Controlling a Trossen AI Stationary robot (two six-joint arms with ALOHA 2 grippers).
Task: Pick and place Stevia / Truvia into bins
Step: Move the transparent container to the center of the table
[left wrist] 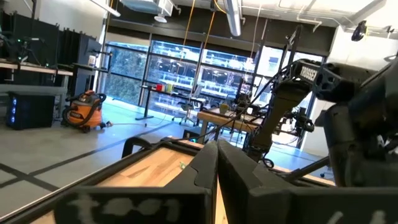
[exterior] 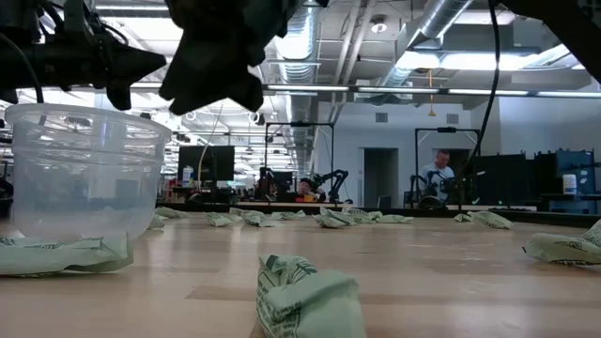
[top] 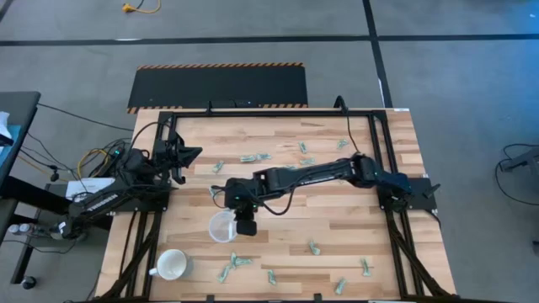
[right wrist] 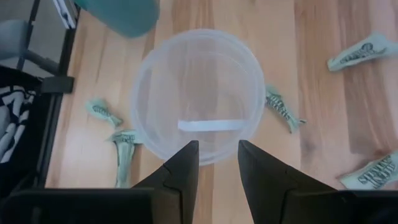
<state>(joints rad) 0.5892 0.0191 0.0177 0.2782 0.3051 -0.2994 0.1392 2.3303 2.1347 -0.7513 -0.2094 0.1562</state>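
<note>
Clear plastic cup [right wrist: 198, 93] sits under the right hand [right wrist: 217, 163], whose fingers stand apart, gripping nothing.

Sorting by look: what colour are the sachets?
Pale green with darker green print, clearest on the near sachet in the low view.

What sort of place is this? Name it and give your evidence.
Probably a robotics lab or workshop: an exposed silver ceiling duct, another dark robot arm on a far bench, and an orange shop vacuum on the concrete floor.
</note>
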